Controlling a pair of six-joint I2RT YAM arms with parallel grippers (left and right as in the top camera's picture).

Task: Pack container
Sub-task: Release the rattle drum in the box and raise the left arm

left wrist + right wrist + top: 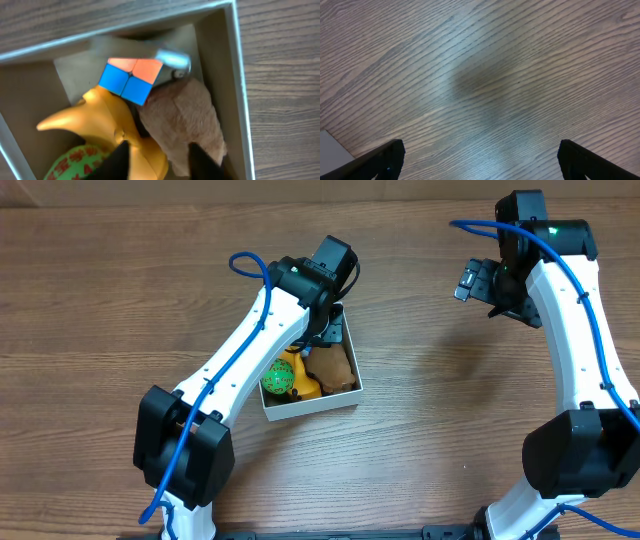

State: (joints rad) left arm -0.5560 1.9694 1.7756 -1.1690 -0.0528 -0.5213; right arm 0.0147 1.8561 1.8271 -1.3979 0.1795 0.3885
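The container (312, 406) is a small white-walled box at the table's middle. In the left wrist view its white wall (240, 80) frames a blue-and-orange puzzle cube (131, 77), a yellow toy (107, 125), a green ball with red marks (75, 162) and a brown plush (185, 117). The green ball (277, 379), yellow toy (304, 385) and plush (333, 367) also show from overhead. My left gripper (161, 162) is open just above the toys, over the container's far end (335, 330). My right gripper (476, 281) is open and empty over bare table (480, 160).
The table is brown wood grain (440, 400). A blurred silvery object (173, 58) lies beside the cube in the box. A pale grey corner (329, 146) shows at the lower left of the right wrist view; I cannot tell what it is.
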